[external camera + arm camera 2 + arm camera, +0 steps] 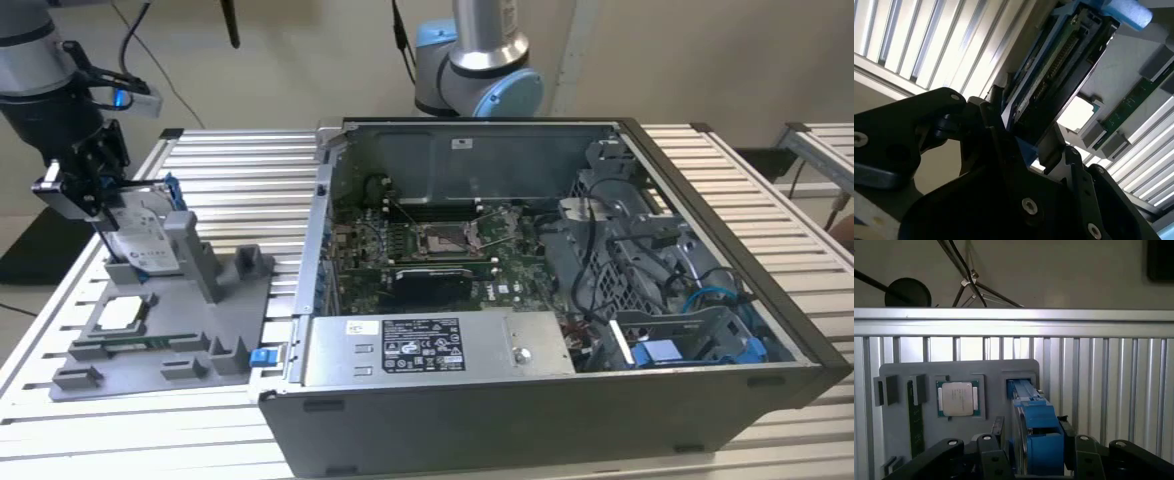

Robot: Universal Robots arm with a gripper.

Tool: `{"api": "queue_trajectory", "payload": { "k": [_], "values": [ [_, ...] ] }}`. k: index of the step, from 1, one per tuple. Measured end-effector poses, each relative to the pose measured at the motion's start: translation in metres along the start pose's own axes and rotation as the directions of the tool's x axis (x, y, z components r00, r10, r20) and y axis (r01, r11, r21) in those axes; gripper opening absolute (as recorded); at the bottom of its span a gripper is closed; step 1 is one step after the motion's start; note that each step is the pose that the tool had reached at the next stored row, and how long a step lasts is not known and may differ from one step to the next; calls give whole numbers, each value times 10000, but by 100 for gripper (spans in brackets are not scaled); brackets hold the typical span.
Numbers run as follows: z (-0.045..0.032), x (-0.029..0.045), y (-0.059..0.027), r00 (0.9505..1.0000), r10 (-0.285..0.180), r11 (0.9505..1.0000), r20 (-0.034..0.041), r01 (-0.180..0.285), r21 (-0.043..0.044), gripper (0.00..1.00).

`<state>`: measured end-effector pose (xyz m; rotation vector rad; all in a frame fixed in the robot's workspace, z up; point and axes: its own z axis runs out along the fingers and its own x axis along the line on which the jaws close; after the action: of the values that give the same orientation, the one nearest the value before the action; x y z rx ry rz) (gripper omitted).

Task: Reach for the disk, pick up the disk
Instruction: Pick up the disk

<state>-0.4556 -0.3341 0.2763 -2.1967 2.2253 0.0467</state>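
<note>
While your claw (1031, 440) is straddling the disk (1035, 412) | disk is standing in grey holder (214, 320) | clamping or not: can't tell

**Exterior view.** The camera sits high and off the arm, tilted down over the open computer case (534, 400). It stands far enough back to take in most of the slatted table (227, 170). In this view the grey tray (147, 350) lies at 9 o'clock of the case and the gripper (100, 190) at 10 o'clock.

**First wrist view.** The camera looks past the gripper body onto the tray (994, 367) from near, facing the table's rail.

**Second wrist view.** The camera is much nearer and tilted, looking along the edge of the disk (1054, 65).

All three views share the tray, the disk and the chip (958, 398).
</note>
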Motion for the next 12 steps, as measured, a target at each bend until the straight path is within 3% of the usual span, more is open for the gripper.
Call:
{"api": "queue_trajectory", "payload": {
  "k": [12],
  "values": [
    [39, 1, 0, 9999, -1, 10000, 105, 1, -1, 100]
  ]
}}
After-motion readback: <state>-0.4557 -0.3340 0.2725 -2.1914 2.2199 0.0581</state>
